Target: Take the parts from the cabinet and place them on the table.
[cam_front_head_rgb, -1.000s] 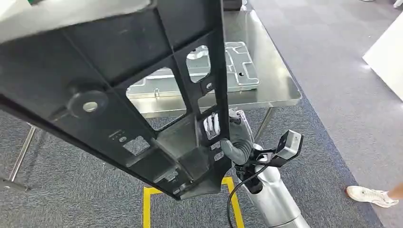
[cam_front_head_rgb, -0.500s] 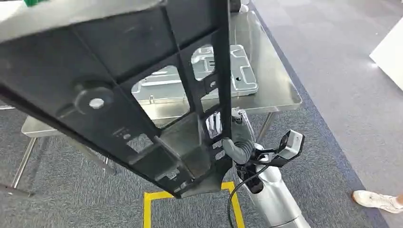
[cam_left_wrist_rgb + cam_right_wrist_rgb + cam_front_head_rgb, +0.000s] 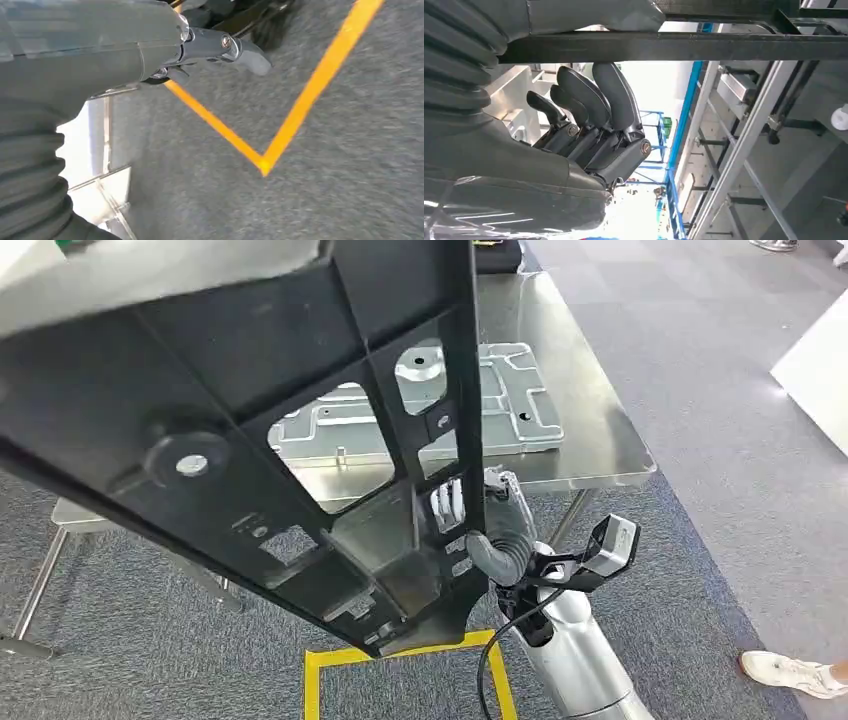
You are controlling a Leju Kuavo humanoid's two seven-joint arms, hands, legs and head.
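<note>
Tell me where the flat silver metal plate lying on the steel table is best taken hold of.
Probably by its near long edge, coming from the robot's side: the flat silver metal plate lies flat with raised ribs and holes, close to the front rim of the steel table, so fingers could hook that edge.

The black frame part [image 3: 250, 440] looks like matt moulded plastic; the desk [image 3: 600, 440] is brushed, shiny steel; the grey panel [image 3: 510, 400] is dull cast metal; the floor [image 3: 700, 360] is rough carpet.
</note>
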